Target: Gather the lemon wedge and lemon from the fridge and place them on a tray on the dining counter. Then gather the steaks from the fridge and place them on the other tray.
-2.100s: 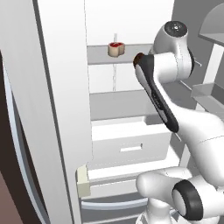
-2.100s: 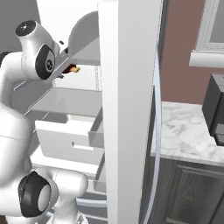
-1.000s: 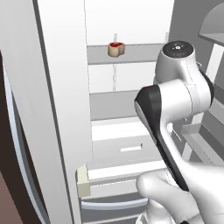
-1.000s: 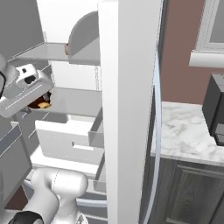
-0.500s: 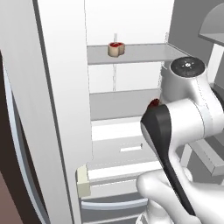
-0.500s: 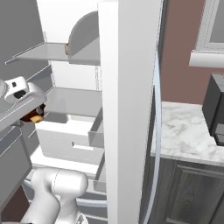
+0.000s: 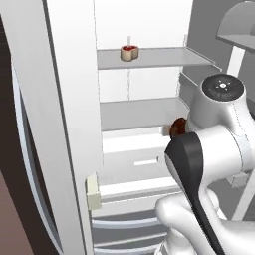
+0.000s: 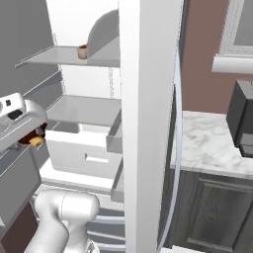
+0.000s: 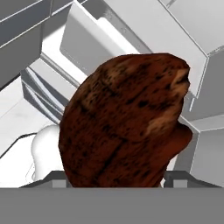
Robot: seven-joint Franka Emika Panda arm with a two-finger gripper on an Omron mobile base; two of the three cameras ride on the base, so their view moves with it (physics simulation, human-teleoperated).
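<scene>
While the fingers (image 9: 118, 186) grasp one steak (image 9: 124, 120), one second steak (image 7: 129, 52) on top fridge shelf (image 7: 159, 58)

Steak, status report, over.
Hand shut on steak, in front of the open fridge. Second piece of meat sits on the upper shelf.

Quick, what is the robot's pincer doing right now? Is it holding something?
Pincer: closed on a steak, a big brown seared piece held right in front of the hand camera.
</scene>
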